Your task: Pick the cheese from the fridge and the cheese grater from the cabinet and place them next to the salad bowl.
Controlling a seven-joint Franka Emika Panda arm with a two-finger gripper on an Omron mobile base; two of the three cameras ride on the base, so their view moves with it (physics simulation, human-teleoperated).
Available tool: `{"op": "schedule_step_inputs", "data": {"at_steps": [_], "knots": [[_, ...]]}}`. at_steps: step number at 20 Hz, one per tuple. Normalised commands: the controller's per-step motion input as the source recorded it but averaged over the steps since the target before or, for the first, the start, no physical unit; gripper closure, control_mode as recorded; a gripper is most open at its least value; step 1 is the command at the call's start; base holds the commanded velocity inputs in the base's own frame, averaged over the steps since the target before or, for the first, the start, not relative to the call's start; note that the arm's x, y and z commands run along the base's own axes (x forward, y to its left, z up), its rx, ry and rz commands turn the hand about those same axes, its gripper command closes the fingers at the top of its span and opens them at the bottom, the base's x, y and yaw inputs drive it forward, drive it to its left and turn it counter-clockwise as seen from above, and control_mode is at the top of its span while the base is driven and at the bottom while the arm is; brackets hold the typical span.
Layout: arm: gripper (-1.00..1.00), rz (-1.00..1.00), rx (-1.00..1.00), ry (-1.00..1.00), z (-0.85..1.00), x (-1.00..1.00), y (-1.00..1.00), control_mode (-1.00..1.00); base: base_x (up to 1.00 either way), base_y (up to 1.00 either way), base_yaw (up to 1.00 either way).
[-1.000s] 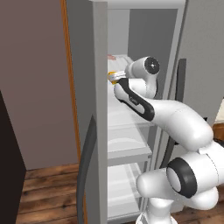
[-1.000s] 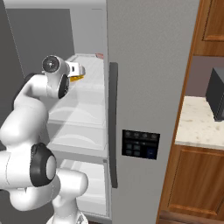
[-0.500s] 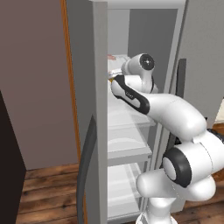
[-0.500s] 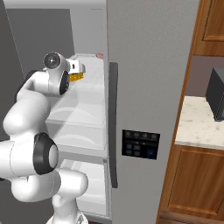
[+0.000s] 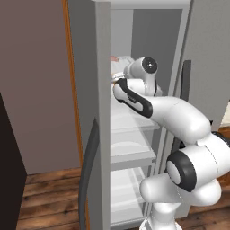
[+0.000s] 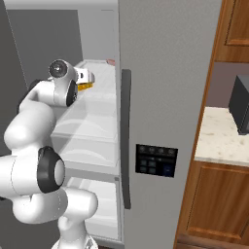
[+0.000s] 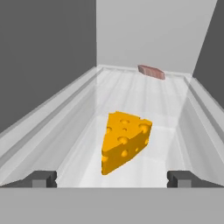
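Kitchen; fridge (image 6: 165, 97); wood cabinets (image 6: 214, 204); stone counter (image 6: 221, 138)

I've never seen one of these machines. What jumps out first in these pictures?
The bright orange cheese wedge, full of holes, sits on a white shelf inside the open fridge, with the open end effector straddling it from just in front. A small reddish-brown slab lies at the back of the same shelf. The white arm reaches in from outside.

One cheese (image 7: 124, 141); one fridge (image 6: 160, 97); one pinkish slab (image 7: 151, 71); one microwave (image 6: 240, 105)
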Motion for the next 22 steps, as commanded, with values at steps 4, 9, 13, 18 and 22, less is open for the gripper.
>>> {"op": "schedule_step_inputs", "data": {"at_steps": [4, 9, 13, 18, 22], "knots": [[-1.00, 0.00, 0.00, 0.00, -0.08, 0.01, 0.00, -1.00, 0.00, 0.00, 0.00], [-1.00, 0.00, 0.00, 0.00, 0.03, 0.10, 0.00, -1.00, 0.00, 0.00, 0.00], [-1.00, 0.00, 0.00, 0.00, 0.01, 0.20, 0.00, -1.00, 0.00, 0.00, 0.00], [-1.00, 0.00, 0.00, 0.00, -0.04, 0.17, 0.01, -1.00, 0.00, 0.00, 0.00], [-1.00, 0.00, 0.00, 0.00, -0.08, 0.14, 0.01, -1.00, 0.00, 0.00, 0.00]]}}
